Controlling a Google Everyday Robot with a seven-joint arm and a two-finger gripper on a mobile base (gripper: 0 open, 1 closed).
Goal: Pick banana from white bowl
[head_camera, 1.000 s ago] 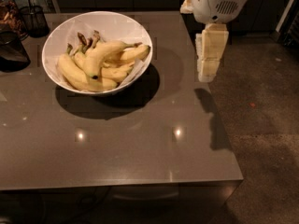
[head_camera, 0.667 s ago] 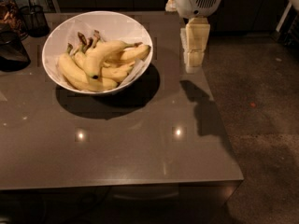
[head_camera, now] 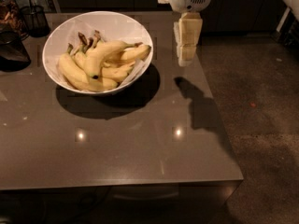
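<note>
The white bowl [head_camera: 114,26] stands on the far left part of the grey table [head_camera: 140,148] and holds a pile of yellow bananas. The banana [head_camera: 106,53], long and strongly curved, lies on top of the pile, with its black tip low in the middle and its dark stem pointing right. The gripper [head_camera: 188,55] hangs from the white wrist above the table's far right part. It is to the right of the bowl, apart from it, and holds nothing that I can see.
A dark wire-mesh cup [head_camera: 33,17] stands at the far left corner, with a dark object [head_camera: 11,52] in front of it. The table's right edge [head_camera: 219,125] runs just right of the gripper, with speckled floor [head_camera: 266,125] beyond.
The gripper has moved left and toward the far side of the table, closer to the bowl. The bowl and bananas have not moved.
</note>
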